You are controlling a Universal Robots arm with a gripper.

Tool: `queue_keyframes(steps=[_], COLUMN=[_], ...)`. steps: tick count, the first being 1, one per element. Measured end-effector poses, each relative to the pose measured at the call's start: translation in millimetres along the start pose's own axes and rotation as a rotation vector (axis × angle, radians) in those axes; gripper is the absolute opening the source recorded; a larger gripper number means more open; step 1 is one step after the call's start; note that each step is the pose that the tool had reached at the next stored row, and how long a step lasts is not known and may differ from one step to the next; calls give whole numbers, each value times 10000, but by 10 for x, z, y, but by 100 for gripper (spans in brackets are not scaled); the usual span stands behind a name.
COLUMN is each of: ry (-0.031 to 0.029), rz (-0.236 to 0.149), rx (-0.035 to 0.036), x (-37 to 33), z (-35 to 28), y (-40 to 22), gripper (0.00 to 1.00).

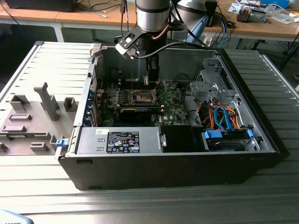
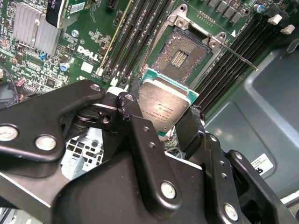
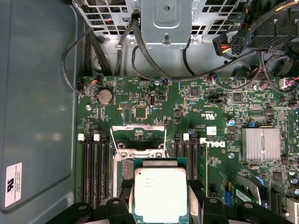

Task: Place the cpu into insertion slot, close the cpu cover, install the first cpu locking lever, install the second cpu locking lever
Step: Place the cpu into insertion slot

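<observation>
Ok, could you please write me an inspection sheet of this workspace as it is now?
Surface: ribbed metal table, open computer case on it.
Job's things: cpu held close to the insertion slot, which is empty; cpu cover raised.
Clutter: grey fixture blocks on the exterior view's left.
Grippers: gripper shut on the cpu.
Cables: orange and blue cables inside the case.
Surroundings: wooden desks behind.

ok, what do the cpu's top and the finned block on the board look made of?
The small square cpu, held in the gripper: dull silver-grey metal lid, matte sheen, on a green laminate-looking edge. The silvery finned block: probably aluminium, bare matte, going by its pale parallel fins.
</observation>
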State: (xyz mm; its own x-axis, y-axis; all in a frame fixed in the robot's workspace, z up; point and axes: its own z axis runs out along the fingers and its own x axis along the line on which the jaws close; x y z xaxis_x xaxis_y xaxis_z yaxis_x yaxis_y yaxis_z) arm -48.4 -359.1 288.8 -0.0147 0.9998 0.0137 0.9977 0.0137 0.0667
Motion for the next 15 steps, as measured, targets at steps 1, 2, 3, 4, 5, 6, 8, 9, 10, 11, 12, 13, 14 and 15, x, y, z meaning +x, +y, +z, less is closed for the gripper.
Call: queue_keyframes(steps=[1,2,3,4,5,6,8,9,10,11,12,13,14,15], ry=[0,0,-1,-1,0,-1,0,0,0,0,0,0,-1,-1], rz=[0,0,0,0,0,0,0,0,0,0,0,0,0,0], rx=[-1,0,0,0,0,0,0,0,0,0,0,0,0,0], x=[0,0,0,0,0,0,0,0,0,0,0,0,0,-1], z=[2,4,6,7,9,11,13,16,18,20,21,23,25,26], y=[0,0,0,0,-1,-1,-1,-1,-1,-1,-2,-2,-2,-2], gripper=[55,55,55,55,55,55,55,55,55,55,55,55,55,55])
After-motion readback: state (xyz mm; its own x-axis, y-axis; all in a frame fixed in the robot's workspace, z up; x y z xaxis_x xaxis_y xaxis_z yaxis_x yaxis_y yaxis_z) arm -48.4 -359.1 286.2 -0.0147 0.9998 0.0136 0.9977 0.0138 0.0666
